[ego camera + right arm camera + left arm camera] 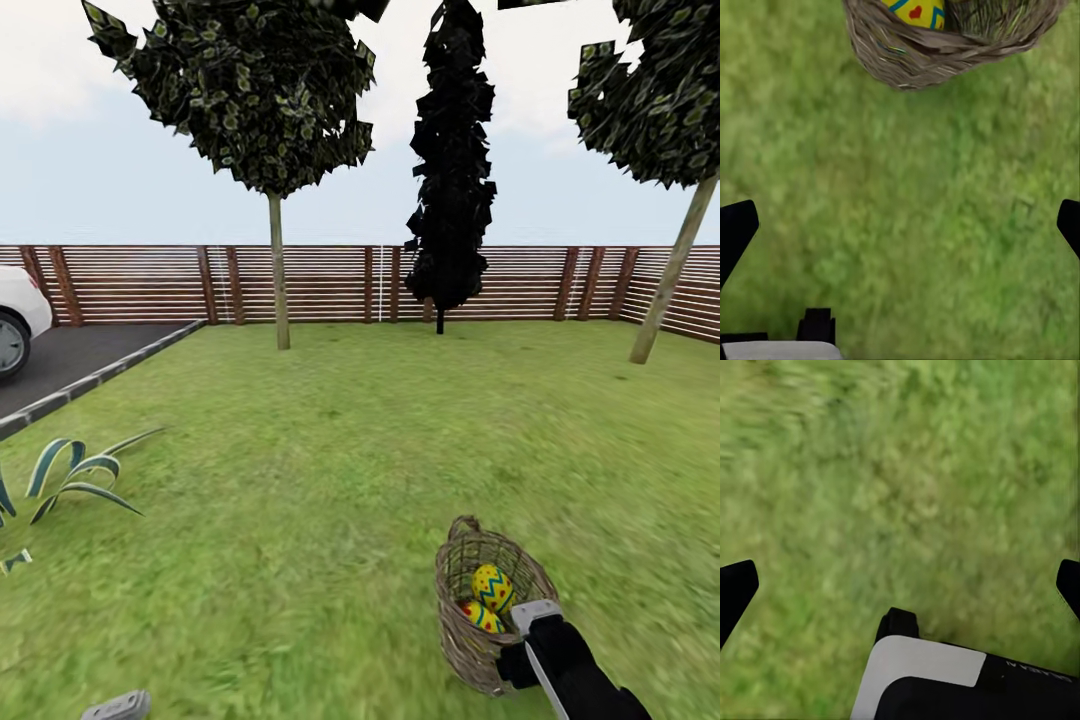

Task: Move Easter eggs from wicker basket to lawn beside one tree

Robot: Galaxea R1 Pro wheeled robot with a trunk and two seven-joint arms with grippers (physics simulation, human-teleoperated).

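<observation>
The wicker basket [462, 640] stands on the lawn [330, 470] at the near right, with two yellow Easter eggs [493, 587] [483, 617] showing inside. In the right wrist view the basket [915, 60] is ahead, with one egg [916, 11] at its rim. My right arm [560, 660] reaches down at the basket's near side. Its gripper [900, 225] is open over bare grass, short of the basket. My left gripper [900, 585] is open over grass, and a grey part of it [118, 706] shows at the bottom edge. The trees are in view.
Along the far wooden fence [150, 285] rise a thin trunk with a round dark crown [279, 285], a black conifer [450, 200] and a leaning trunk [672, 275]. A paved strip with a white car [15, 320] lies at the left. A striped plant [70, 480] grows near left.
</observation>
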